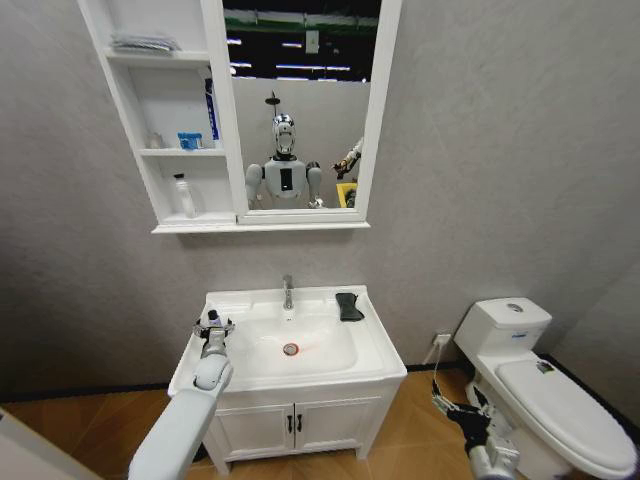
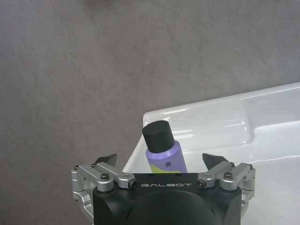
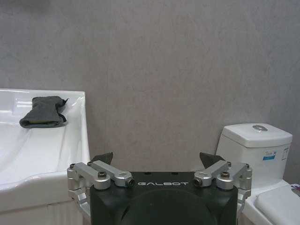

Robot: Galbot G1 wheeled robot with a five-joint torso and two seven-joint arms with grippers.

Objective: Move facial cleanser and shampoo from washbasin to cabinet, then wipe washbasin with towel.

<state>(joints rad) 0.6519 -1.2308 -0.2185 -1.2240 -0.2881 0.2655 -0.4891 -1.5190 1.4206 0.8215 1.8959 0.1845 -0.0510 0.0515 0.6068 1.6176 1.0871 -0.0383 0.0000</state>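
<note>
A small purple bottle (image 2: 162,151) with a black cap stands on the left rim of the white washbasin (image 1: 375,345); I cannot read whether it is the facial cleanser or the shampoo. My left gripper (image 1: 213,325) is open around it, and in the left wrist view its fingers (image 2: 107,159) stand apart on either side of the bottle. The black folded towel (image 1: 349,306) lies on the basin's back right corner and appears in the right wrist view (image 3: 43,112). The white cabinet (image 1: 150,100) hangs above left, beside the mirror. My right gripper (image 1: 450,402) hangs open and empty, low between basin and toilet.
A chrome tap (image 1: 288,292) stands behind the bowl with its red-ringed drain (image 1: 291,349). The cabinet shelves hold a white bottle (image 1: 185,196), a blue tube (image 1: 211,108) and small items. A white toilet (image 1: 545,390) sits to the right. Vanity doors (image 1: 300,420) are below the basin.
</note>
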